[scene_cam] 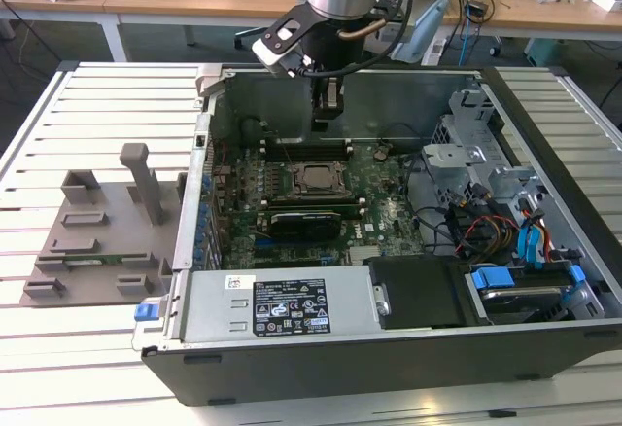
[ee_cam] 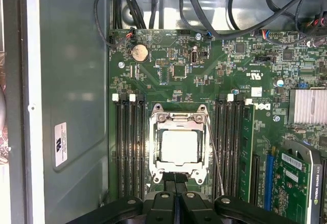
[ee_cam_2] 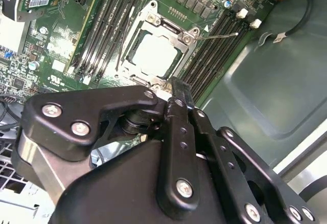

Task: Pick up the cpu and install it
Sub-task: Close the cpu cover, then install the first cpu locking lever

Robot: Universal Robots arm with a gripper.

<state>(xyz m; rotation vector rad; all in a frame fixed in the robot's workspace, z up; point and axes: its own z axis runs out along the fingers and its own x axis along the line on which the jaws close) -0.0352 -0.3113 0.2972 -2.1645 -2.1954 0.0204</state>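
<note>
The cpu (ee_cam: 179,147) is a pale silver square lying flat inside the metal-edged socket frame (ee_cam: 158,117) on the green motherboard (ee_cam: 214,73). It also shows in the second wrist view (ee_cam_2: 153,55) and in the exterior view (scene_cam: 316,178). My gripper (scene_cam: 328,105) hangs inside the open computer case (scene_cam: 321,358), a little above the board and just off the socket's edge. Its black fingers (ee_cam: 171,185) are pressed together with nothing between them, and they show in the second wrist view too (ee_cam_2: 176,93). The thin socket lever (ee_cam: 214,152) lies beside the frame.
Memory slots (ee_cam: 127,147) flank the socket. A long black graphics card (scene_cam: 303,220) lies near it. Cables (scene_cam: 486,227) and drive bays with blue tabs (scene_cam: 530,241) fill the exterior view's right. A grey fixture (scene_cam: 97,231) sits on the slatted table (scene_cam: 78,348) at the left.
</note>
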